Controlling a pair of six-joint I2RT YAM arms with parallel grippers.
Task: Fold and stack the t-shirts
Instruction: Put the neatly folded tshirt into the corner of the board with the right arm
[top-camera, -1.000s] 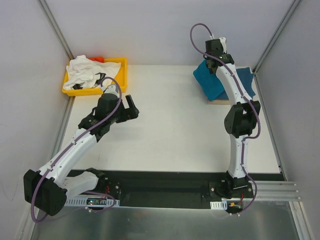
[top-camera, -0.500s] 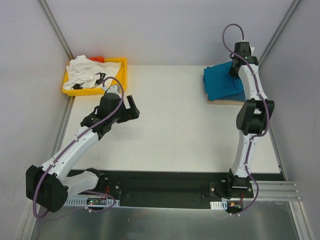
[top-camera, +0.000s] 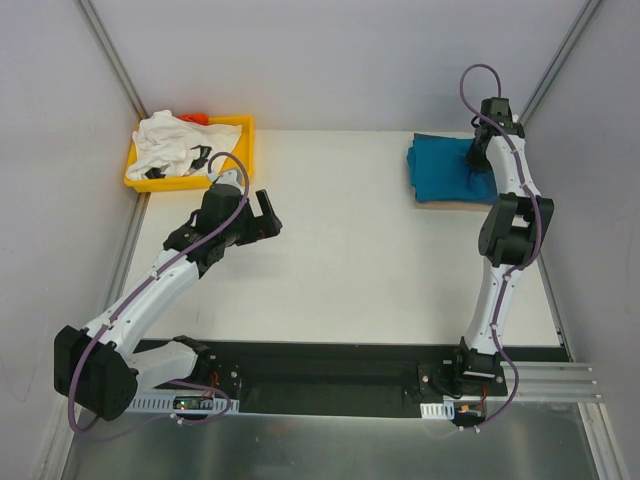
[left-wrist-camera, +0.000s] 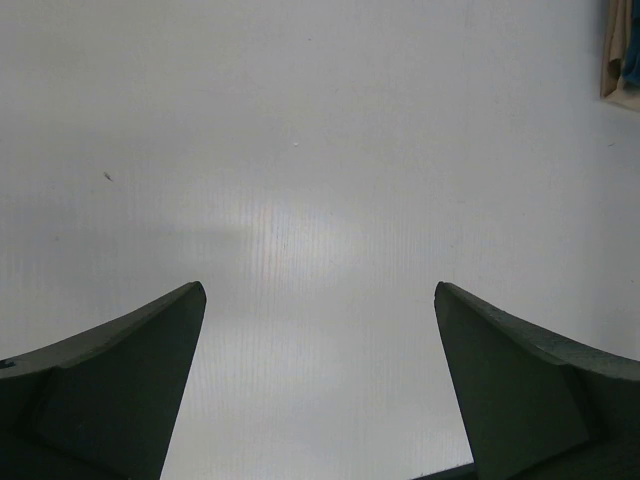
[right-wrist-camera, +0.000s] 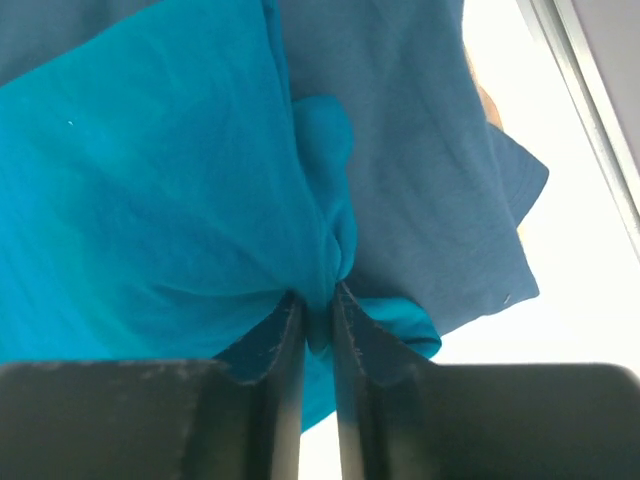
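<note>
A teal-blue t-shirt (top-camera: 440, 167) lies folded at the back right of the table, on top of a darker blue t-shirt (right-wrist-camera: 440, 130). My right gripper (top-camera: 477, 157) is shut on a fold of the teal-blue t-shirt (right-wrist-camera: 150, 200) at its right edge, cloth pinched between the fingers (right-wrist-camera: 285, 345). The white t-shirt with black marks (top-camera: 168, 146) is bunched in the yellow tray (top-camera: 244, 150) at the back left. My left gripper (top-camera: 265, 215) is open and empty over bare table, its fingertips (left-wrist-camera: 180, 310) wide apart.
A tan board (top-camera: 445, 202) lies under the blue shirts. An orange-red thing (top-camera: 197, 118) sits at the tray's back edge. Metal frame rails (top-camera: 110, 60) and side walls close in the table. Black mounting rail (top-camera: 320, 370) at the near edge.
My right gripper has carried the teal-blue t-shirt to the right and lowered it flat onto the darker blue one. My left gripper has shifted slightly.
</note>
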